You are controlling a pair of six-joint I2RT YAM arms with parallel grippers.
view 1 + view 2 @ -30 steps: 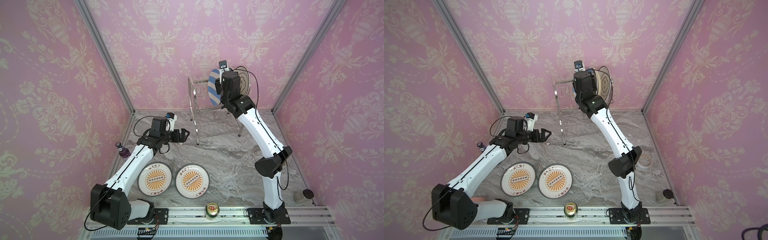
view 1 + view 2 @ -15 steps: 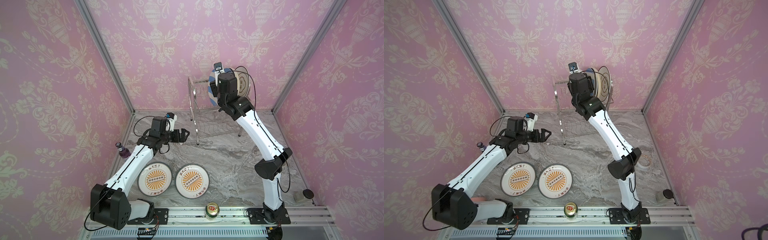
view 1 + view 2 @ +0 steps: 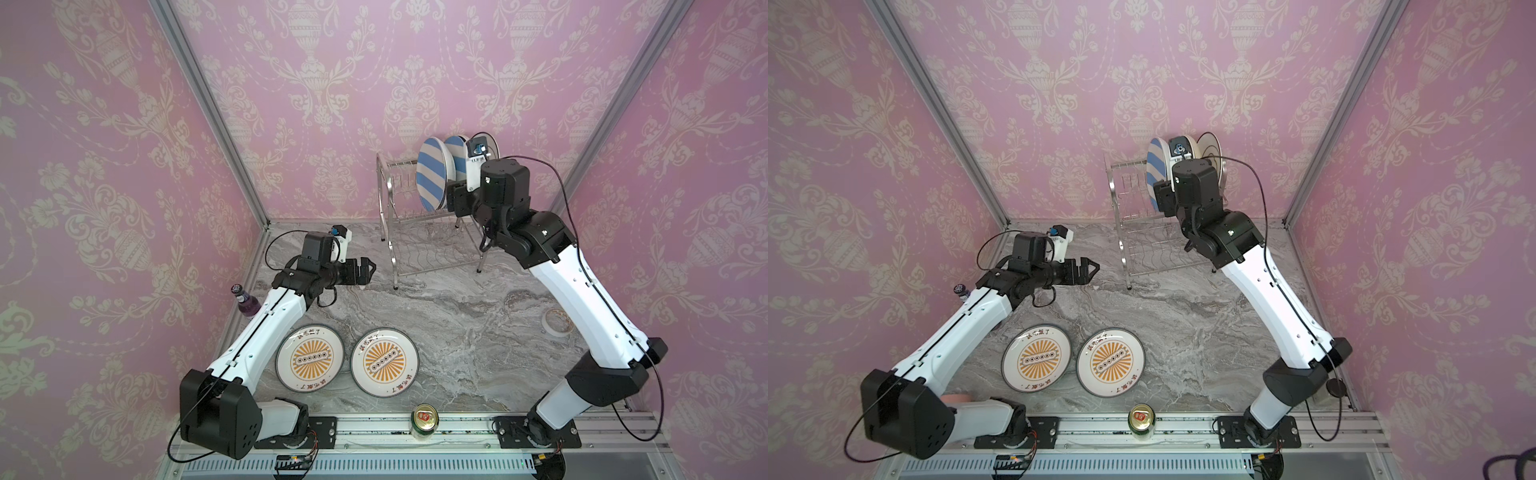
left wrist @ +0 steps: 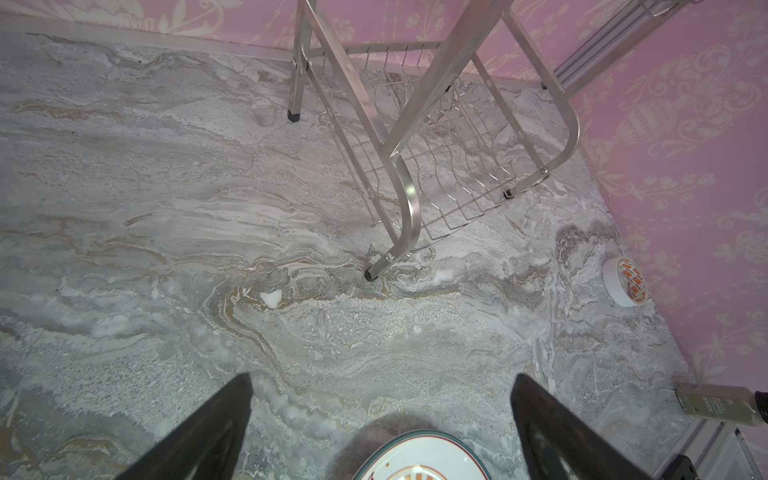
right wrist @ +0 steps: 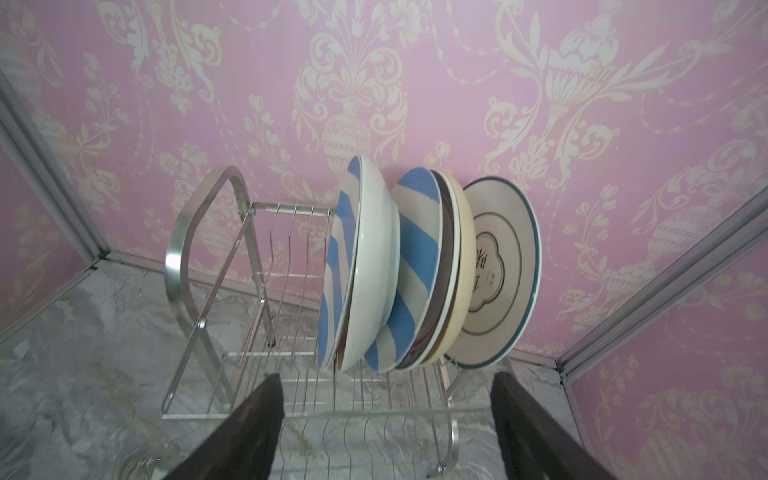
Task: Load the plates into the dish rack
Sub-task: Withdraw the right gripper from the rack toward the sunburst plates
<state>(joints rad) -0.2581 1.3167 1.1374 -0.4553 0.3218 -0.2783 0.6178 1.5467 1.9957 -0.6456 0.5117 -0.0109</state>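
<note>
— Plates [image 5: 374, 266] first: where do they stand?

— Most are in the upper tier of the dish rack [image 5: 178, 257], which is at the back of the marble table [image 3: 457, 311], close to the wall. They stand on edge, packed toward one end. From the right wrist I see a blue-and-white striped plate [image 5: 338, 266] nearest the free slots and a second striped plate [image 5: 415, 270] just behind it. Then comes a dark-edged one I can't make out, a cream plate [image 5: 462, 249], and a green-rimmed plate [image 5: 498, 266] at the far end.

— And off the rack?

— Two lie flat near the front rail, side by side but not touching. One sunburst plate [image 3: 310, 358] is just beside the left arm, and its twin sunburst plate [image 3: 384, 362] is nearer the middle.

— The grippers?

— The right gripper [image 5: 390, 381] hangs just in front of the rack at upper-tier height, jaws wide apart with nothing between them. The left gripper [image 3: 366, 270] hovers over the table near the rack's front leg, and its jaws are also spread and empty.

— Anything else about?

— A purple bottle [image 3: 246, 302] by the left wall, a can [image 3: 424, 422] on the front rail, and a tape roll [image 3: 557, 322] beside the right arm.
</note>
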